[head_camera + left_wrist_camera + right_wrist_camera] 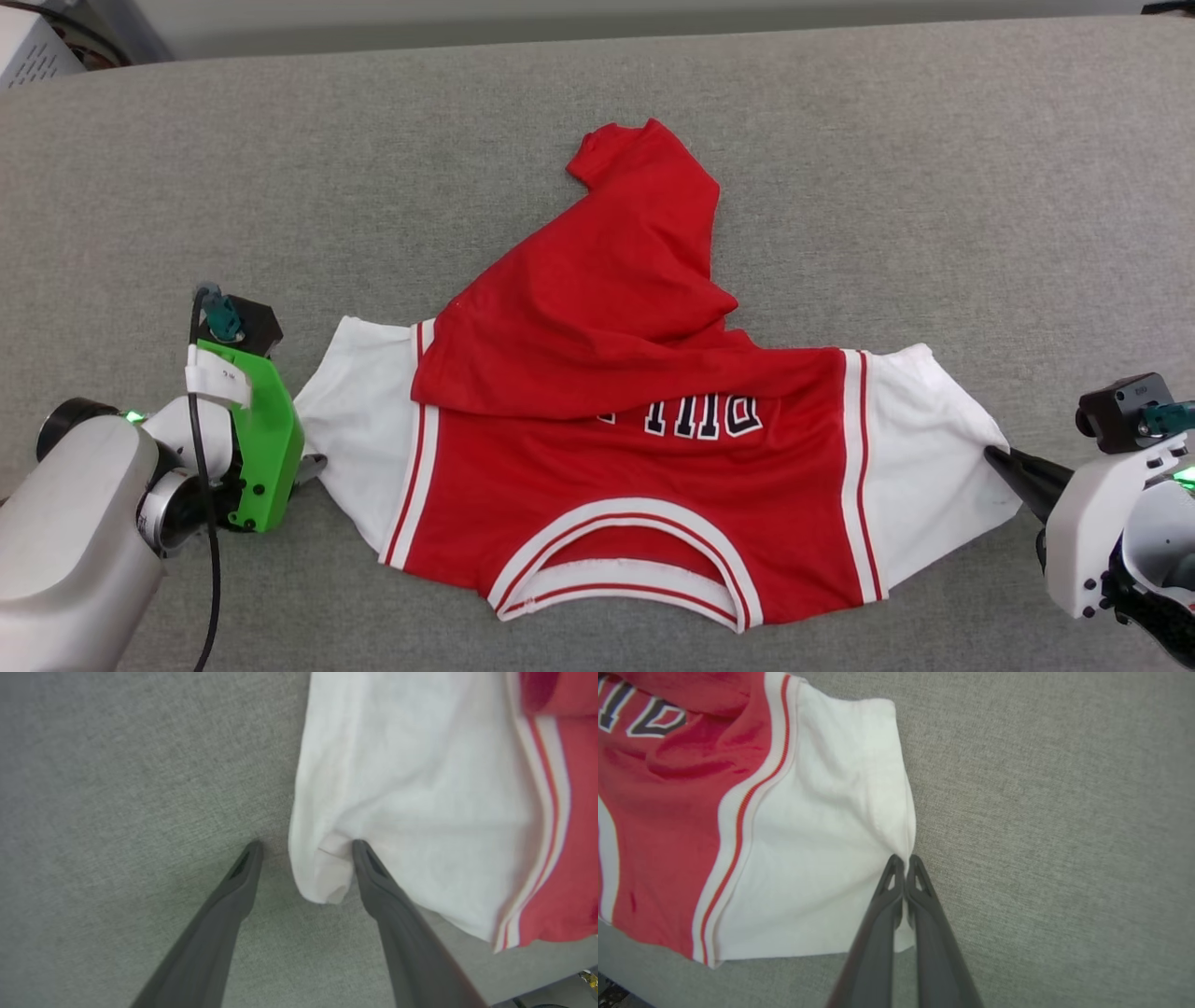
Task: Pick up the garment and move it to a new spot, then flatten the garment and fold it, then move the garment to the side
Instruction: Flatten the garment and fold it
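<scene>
At the 9 o'clock side of the garment (635, 467), my left gripper (306, 847) stood with its long dark fingers spread apart. One rested on the grey woven table cover (934, 187). The other touched the soft white sleeve, whose rounded corner lay loose between them, unclamped.

The garment lay at the middle of the cover. It was smooth red jersey, with white sleeves joined to the body by red-and-white stripes. Its striped curved neckline faced 6 o'clock. The lower body was flipped up in a wrinkled flap peaking toward 12 o'clock. That flap half covered black, white-edged letters that lay upside down, and I could not read them.

At 3 o'clock, my right gripper (903, 858) was pressed together on the other sleeve's edge, and the cloth puckered at its tips.
</scene>
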{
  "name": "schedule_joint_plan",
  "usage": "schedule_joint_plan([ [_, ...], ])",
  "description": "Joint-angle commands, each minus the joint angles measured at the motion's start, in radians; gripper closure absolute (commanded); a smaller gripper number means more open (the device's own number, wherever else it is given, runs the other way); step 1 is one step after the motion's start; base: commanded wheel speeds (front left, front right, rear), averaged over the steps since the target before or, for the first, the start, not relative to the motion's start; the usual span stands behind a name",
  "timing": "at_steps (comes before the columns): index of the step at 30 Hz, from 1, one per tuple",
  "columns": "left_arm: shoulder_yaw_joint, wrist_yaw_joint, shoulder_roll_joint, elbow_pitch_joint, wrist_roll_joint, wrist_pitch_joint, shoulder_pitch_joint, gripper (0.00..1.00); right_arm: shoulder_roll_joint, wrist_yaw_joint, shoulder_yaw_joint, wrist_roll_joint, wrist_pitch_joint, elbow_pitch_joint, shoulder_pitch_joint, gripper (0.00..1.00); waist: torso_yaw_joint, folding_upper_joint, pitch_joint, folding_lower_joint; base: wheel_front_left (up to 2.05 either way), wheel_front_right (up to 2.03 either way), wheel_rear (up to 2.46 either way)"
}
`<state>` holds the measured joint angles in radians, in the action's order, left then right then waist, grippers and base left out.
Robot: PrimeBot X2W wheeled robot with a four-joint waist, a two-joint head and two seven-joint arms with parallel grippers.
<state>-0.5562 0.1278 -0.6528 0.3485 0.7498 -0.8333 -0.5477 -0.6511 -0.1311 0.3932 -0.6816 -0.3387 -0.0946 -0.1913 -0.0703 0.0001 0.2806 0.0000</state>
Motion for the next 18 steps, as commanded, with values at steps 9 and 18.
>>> schedule_joint_plan([
  [9,-0.097,0.003,-0.003,0.082,0.084,0.062,-0.027,1.00,0.010,0.000,0.050,-0.007,0.022,-0.036,-0.045,1.00,-0.013,-0.0001,0.007,0.0000,0.00,0.00,0.00],
  [18,-0.067,0.003,-0.076,-0.097,0.217,0.259,0.021,1.00,-0.026,0.000,0.042,-0.026,0.131,-0.010,-0.016,1.00,0.011,-0.0001,-0.105,0.0000,0.00,0.00,0.00],
])
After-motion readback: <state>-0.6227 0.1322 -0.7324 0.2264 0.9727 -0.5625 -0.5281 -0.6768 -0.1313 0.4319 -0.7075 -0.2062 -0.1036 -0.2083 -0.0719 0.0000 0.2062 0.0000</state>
